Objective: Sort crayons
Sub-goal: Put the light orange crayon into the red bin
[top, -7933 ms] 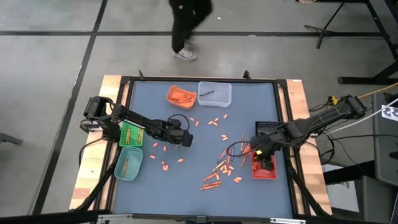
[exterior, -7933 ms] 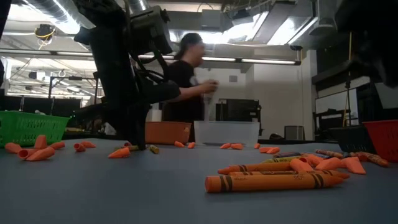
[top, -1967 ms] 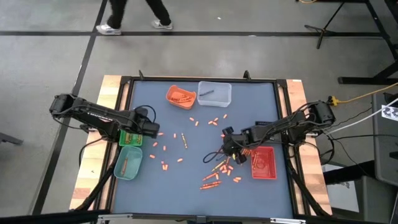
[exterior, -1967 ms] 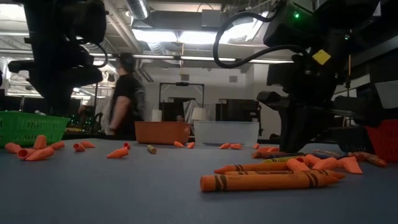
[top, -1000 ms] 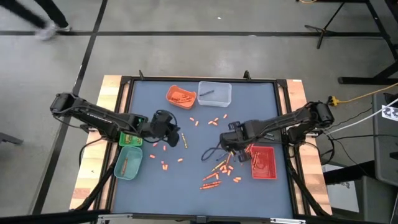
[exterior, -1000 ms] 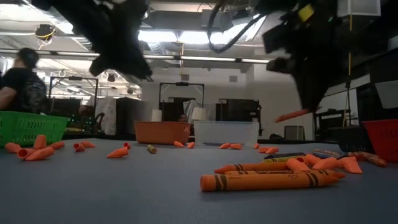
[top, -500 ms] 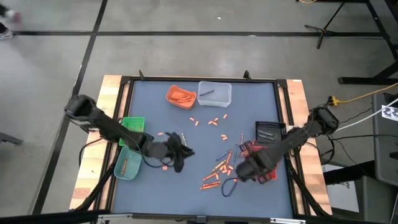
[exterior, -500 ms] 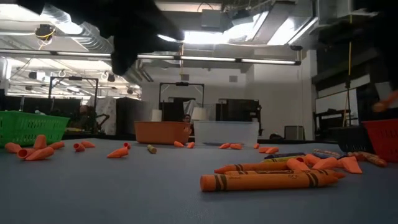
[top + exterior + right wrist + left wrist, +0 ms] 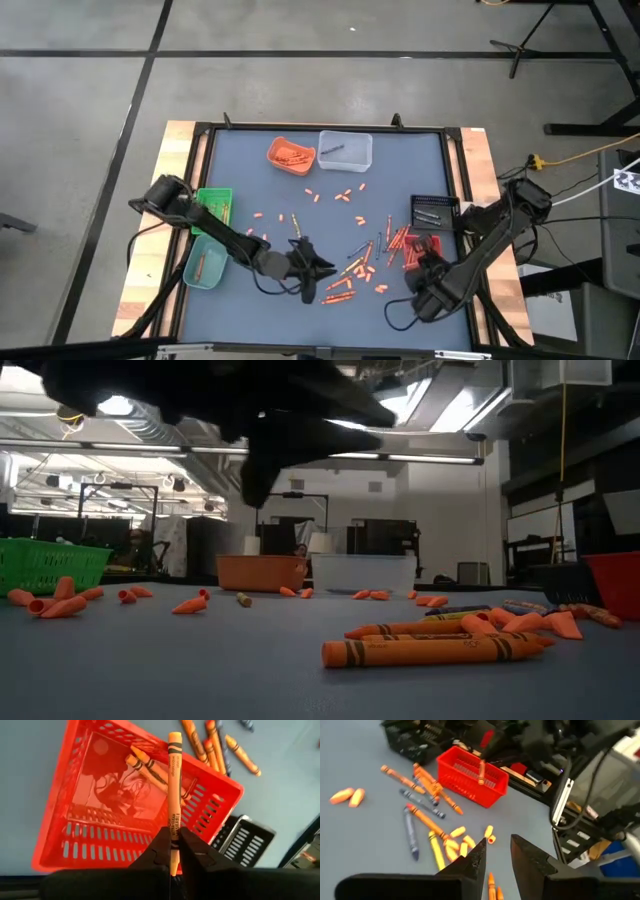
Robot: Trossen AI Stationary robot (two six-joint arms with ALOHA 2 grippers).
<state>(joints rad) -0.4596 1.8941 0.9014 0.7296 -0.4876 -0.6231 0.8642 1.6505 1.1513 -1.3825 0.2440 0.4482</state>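
Swinging back from the loose pile, the right gripper (image 9: pixel 173 851) now hangs over the red basket (image 9: pixel 90 827), pinched on an orange crayon (image 9: pixel 174 795) ready to drop in. The left gripper (image 9: pixel 496 856), empty and parted, has come over the scattered crayons (image 9: pixel 352 274) mid-table. Beyond the blue table (image 9: pixel 400 180), the walker has left the grey floor.

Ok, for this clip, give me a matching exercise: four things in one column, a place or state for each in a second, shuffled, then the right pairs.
Things
1. right gripper
2. left gripper
3. orange tray
4. green basket

Places or states
A. at the table's left edge, by the left arm
B. shut on an orange crayon, over the red basket
C. at the table's far edge, beside the clear tray
D. open and empty, above loose crayons

Pairs: 1-B, 2-D, 3-C, 4-A
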